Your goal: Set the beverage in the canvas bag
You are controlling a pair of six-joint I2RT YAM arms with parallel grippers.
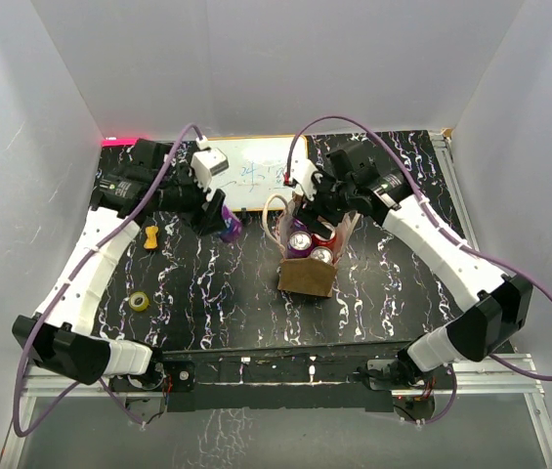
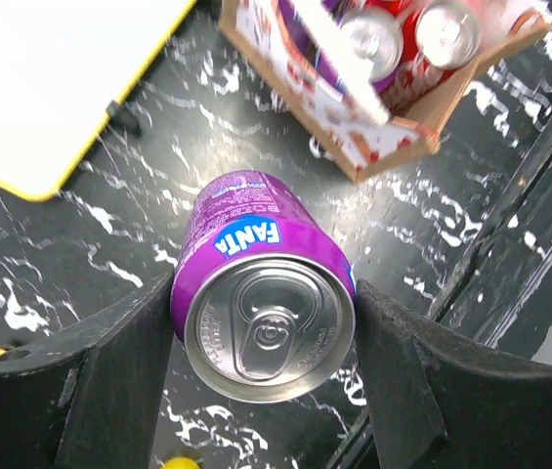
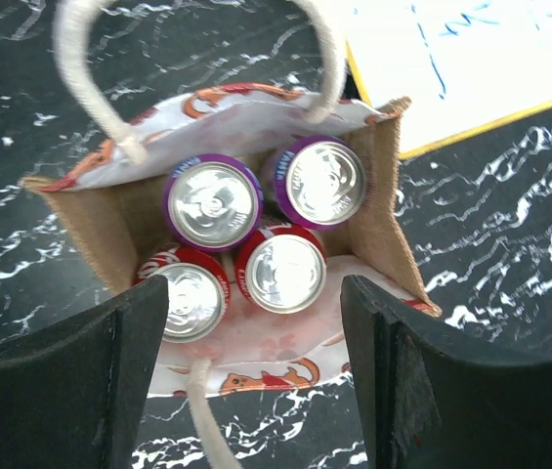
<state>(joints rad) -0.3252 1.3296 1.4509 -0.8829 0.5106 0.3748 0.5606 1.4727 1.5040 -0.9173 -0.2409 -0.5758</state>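
Note:
A purple Fanta can point(image 2: 261, 293) sits between the fingers of my left gripper point(image 2: 264, 337), which is shut on it near its top. In the top view the can point(image 1: 231, 224) is left of the canvas bag point(image 1: 307, 276), in front of the whiteboard. It is held clear of the table. The tan bag point(image 3: 388, 210) stands upright with cream handles and a red-and-white patterned side point(image 2: 349, 137). It holds several cans, purple and red point(image 3: 280, 269). My right gripper point(image 3: 256, 308) is open and empty, just above the bag's mouth point(image 1: 326, 210).
A white whiteboard with a yellow edge point(image 1: 256, 168) lies at the back, behind the bag and the can. A small yellow piece point(image 1: 150, 235) and a yellow tape roll point(image 1: 140, 301) lie at the left. The table's metal rail point(image 1: 285, 366) runs along the front.

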